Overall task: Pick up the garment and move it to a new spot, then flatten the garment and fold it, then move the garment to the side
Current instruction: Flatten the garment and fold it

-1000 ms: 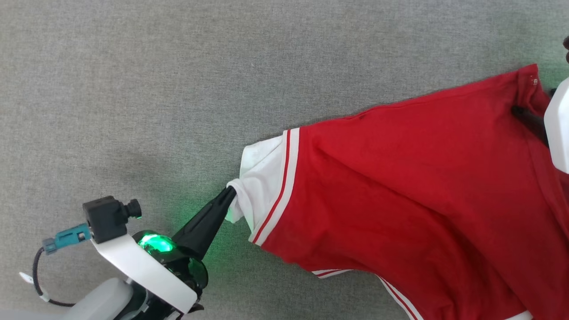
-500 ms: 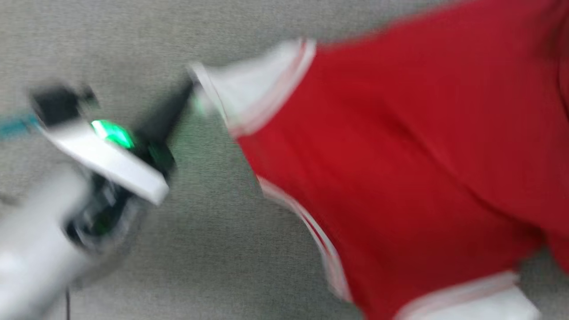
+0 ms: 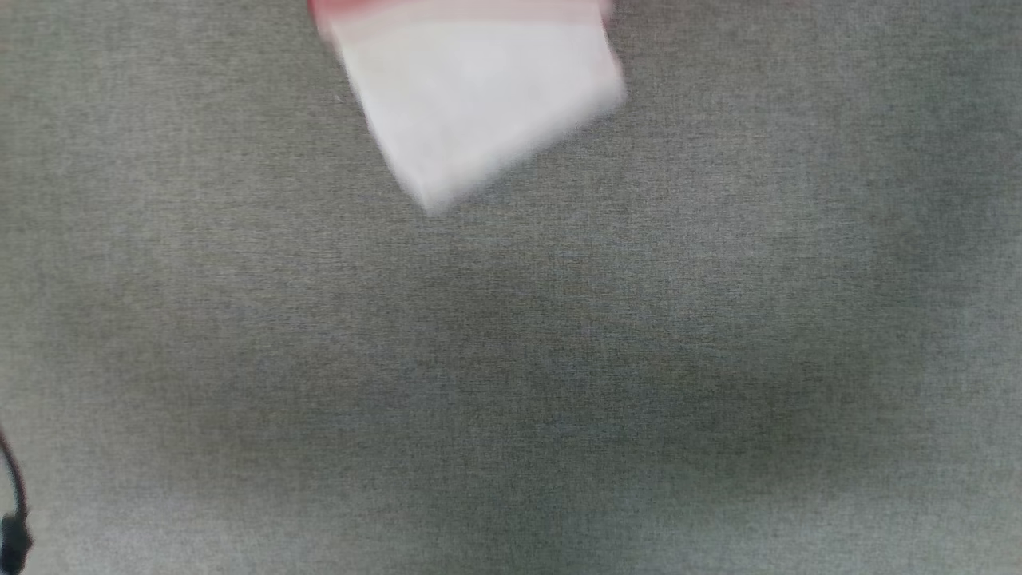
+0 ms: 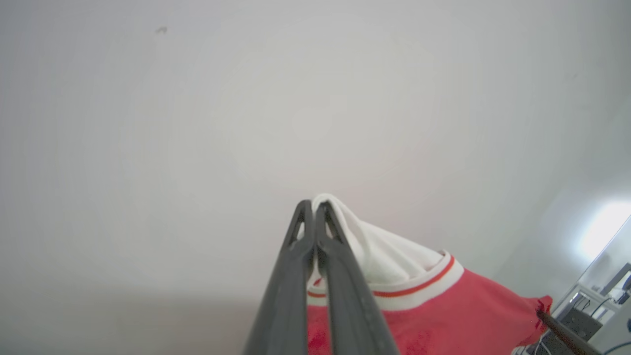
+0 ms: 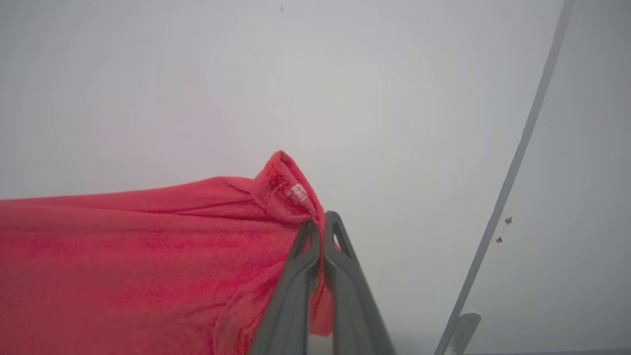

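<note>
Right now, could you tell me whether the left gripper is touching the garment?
Touching. In the left wrist view the left gripper is shut on a fold of the garment, pinching its white sleeve at the tips.

On your left end effector (image 4: pixel 314 207) you see two long fingers (image 4: pixel 288 291) in a matt dark grey, close to charcoal; each is broad where it rises from the bottom edge of the left wrist view and narrows steadily to a slim, rounded tip; just behind each tip a small elongated triangular window is cut through, leaving a thin frame around it; the faces look smooth and plain. Your right end effector (image 5: pixel 320 224) is built alike; its fingers (image 5: pixel 291 301) have the same dark grey, the same taper and the same triangular cut-out near the tip. At the lower left edge of your head view a thin black cable (image 3: pixel 13 539) curves down into a thicker black lump; it is too blurred to tell more.
</note>
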